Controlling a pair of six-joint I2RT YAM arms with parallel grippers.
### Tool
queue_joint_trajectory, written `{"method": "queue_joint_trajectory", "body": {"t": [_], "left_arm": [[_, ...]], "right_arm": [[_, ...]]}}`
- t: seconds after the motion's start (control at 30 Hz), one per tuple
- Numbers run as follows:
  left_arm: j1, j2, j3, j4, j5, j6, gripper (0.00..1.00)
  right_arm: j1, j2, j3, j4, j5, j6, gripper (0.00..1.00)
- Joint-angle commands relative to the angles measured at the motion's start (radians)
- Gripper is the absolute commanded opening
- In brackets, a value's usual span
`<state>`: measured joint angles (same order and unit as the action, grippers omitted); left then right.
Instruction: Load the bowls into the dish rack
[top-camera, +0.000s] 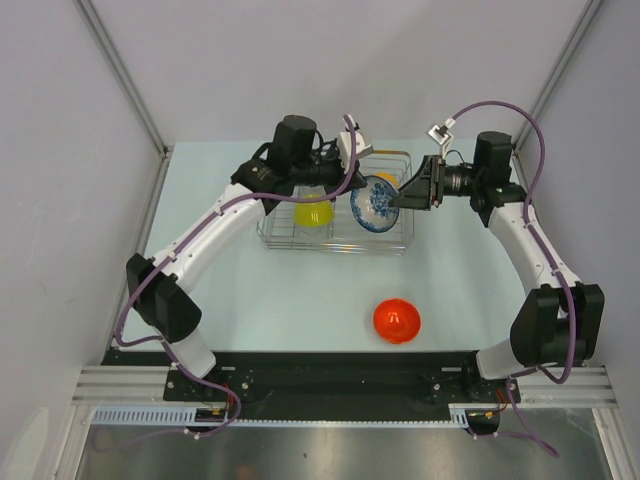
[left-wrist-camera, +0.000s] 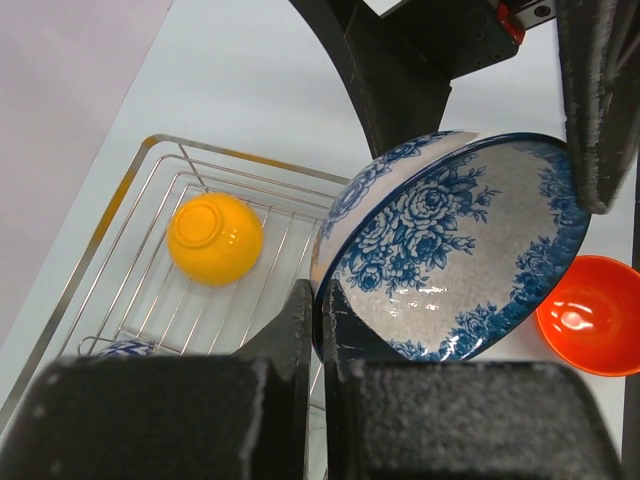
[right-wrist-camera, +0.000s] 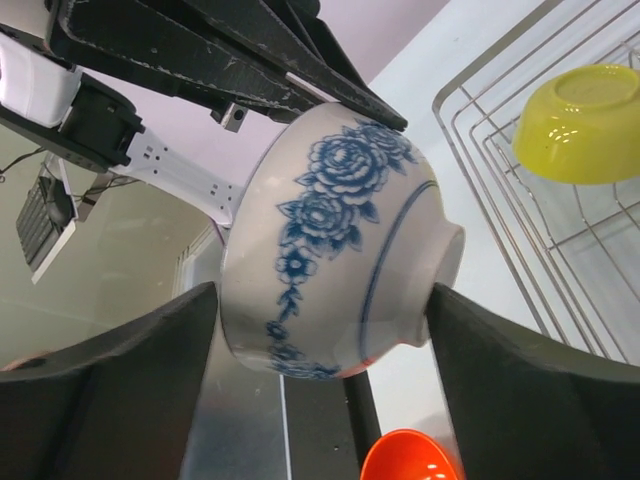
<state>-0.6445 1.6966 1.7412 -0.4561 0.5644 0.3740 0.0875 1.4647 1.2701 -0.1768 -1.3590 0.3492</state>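
The white bowl with blue flowers (top-camera: 375, 203) hangs tilted over the right part of the silver dish rack (top-camera: 300, 243). My left gripper (left-wrist-camera: 320, 300) is shut on its rim. My right gripper (right-wrist-camera: 322, 300) spans it from rim to foot, with both fingers against it. The lime-yellow bowl (top-camera: 313, 210) lies upside down in the rack, and also shows in the right wrist view (right-wrist-camera: 580, 120). The orange bowl (left-wrist-camera: 213, 238) lies upside down in the rack behind the held bowl. The red bowl (top-camera: 397, 320) sits upright on the table in front. The zigzag bowl is not clearly in view.
A bit of something blue-patterned (left-wrist-camera: 125, 348) shows in the rack under my left gripper. White walls close in the table at the left, back and right. The left arm reaches across the rack's back left corner.
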Motion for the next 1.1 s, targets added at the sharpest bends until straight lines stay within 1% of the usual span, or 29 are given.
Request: {"method": "queue_joint_trajectory", "body": {"t": [0.0,0.13,0.17,0.2,0.23,0.27,0.3,0.37,0.4,0.43,0.47,0.53,0.57,0.63,0.73,0.77,0.83,0.87,0.9,0.93,1.07], "left_arm": [[0.006,-0.022,0.023,0.076,0.029,-0.014,0.0],[0.008,-0.012,0.03,0.074,0.031,-0.015,0.0],[0.009,-0.011,0.032,0.074,0.034,-0.015,0.0],[0.009,-0.006,0.035,0.073,0.037,-0.015,0.0],[0.009,-0.002,0.037,0.071,0.037,-0.017,0.01],[0.009,0.001,0.038,0.071,0.037,-0.018,0.0],[0.009,0.003,0.038,0.07,0.037,-0.021,0.0],[0.009,0.012,0.04,0.066,0.038,-0.021,0.0],[0.009,0.014,0.04,0.066,0.038,-0.021,0.0],[0.009,0.017,0.04,0.065,0.04,-0.023,0.0],[0.008,0.02,0.04,0.063,0.04,-0.024,0.0],[0.009,0.018,0.038,0.065,0.042,-0.023,0.0],[0.009,0.02,0.035,0.068,0.043,-0.027,0.0],[0.009,0.015,0.034,0.069,0.046,-0.032,0.0],[0.009,0.009,0.034,0.071,0.049,-0.041,0.13],[0.009,0.008,0.035,0.073,0.049,-0.044,0.3],[0.009,-0.005,0.034,0.071,0.049,-0.052,0.46],[0.009,-0.008,0.032,0.073,0.049,-0.052,0.61],[0.009,-0.012,0.026,0.076,0.046,-0.056,0.65],[0.011,-0.023,0.023,0.085,0.045,-0.058,0.66],[0.013,-0.035,0.011,0.086,0.042,-0.063,0.66]], "right_arm": [[0.001,-0.041,-0.014,0.098,-0.046,0.08,0.79],[0.006,-0.046,-0.032,0.158,-0.061,0.123,0.61],[0.009,-0.049,-0.037,0.168,-0.064,0.131,0.56],[0.011,-0.049,-0.044,0.166,-0.066,0.143,0.53],[0.012,-0.052,-0.049,0.224,-0.069,0.171,0.49],[0.014,-0.053,-0.052,0.243,-0.075,0.189,0.41],[0.015,-0.056,-0.061,0.261,-0.077,0.206,0.36],[0.017,-0.06,-0.069,0.315,-0.08,0.25,0.25],[0.017,-0.06,-0.071,0.327,-0.081,0.261,0.24],[0.017,-0.06,-0.074,0.345,-0.084,0.272,0.2],[0.017,-0.061,-0.074,0.35,-0.084,0.28,0.12],[0.018,-0.061,-0.072,0.355,-0.084,0.284,0.07],[0.017,-0.061,-0.072,0.359,-0.083,0.289,0.01],[0.018,-0.058,-0.072,0.372,-0.08,0.297,0.0],[0.02,-0.053,-0.072,0.378,-0.074,0.301,0.0],[0.018,-0.053,-0.072,0.378,-0.071,0.301,0.0],[0.017,-0.049,-0.072,0.369,-0.062,0.291,0.0],[0.017,-0.049,-0.072,0.362,-0.057,0.284,0.0],[0.015,-0.049,-0.069,0.352,-0.051,0.274,0.0],[0.014,-0.047,-0.066,0.321,-0.043,0.252,0.0],[0.012,-0.04,-0.061,0.29,-0.025,0.223,0.0]]}}
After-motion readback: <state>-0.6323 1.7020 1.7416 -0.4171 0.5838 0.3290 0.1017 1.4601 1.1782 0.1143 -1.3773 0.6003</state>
